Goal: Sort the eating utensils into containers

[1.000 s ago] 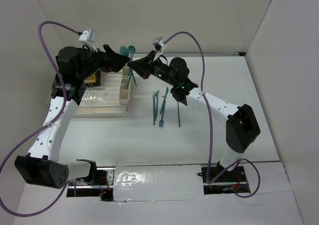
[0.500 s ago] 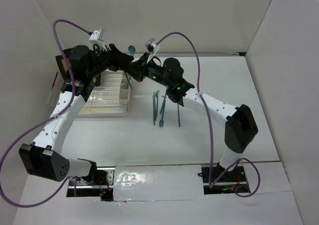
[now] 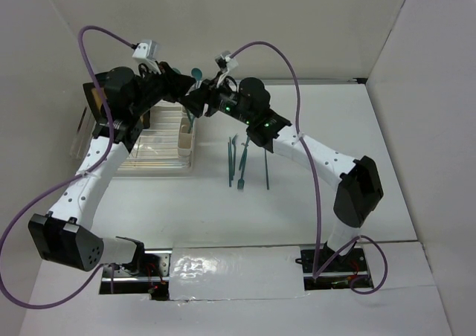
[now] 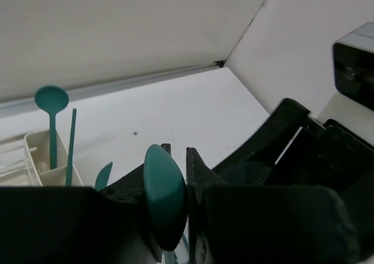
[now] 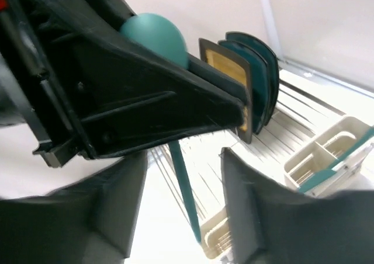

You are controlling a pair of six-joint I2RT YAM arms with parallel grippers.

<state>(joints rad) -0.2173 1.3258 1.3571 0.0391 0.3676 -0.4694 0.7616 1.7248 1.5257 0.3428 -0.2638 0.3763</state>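
Swinging in from 9 o'clock, the left gripper (image 4: 177, 165) has met the right gripper (image 5: 182, 176) above the rack. Its jaws, wide a second ago, now press flat on the smooth oval bowl of a teal plastic spoon (image 4: 165, 197). The right jaws, clamped before, have parted, and the spoon's thin handle runs between them with a gap on each side. The spoon hangs at 12 o'clock of the containers (image 3: 186, 135), not yet in them.

Those containers are cream, thin-walled rectangular cups joined in a row at the 3 o'clock end of the clear ribbed dish rack (image 3: 152, 157). One cup holds an upright spoon (image 4: 51, 100), round bowl up. A straight slim handle (image 4: 71, 136) stands beside it, and a third teal tip shows at 4 o'clock of that. A black-rimmed yellow plate (image 5: 225, 68) stands on edge in the rack beside dark teal plates. Several slim teal utensils (image 3: 242, 163) lie flat on the white table (image 3: 223, 217), at 3 o'clock of the containers.
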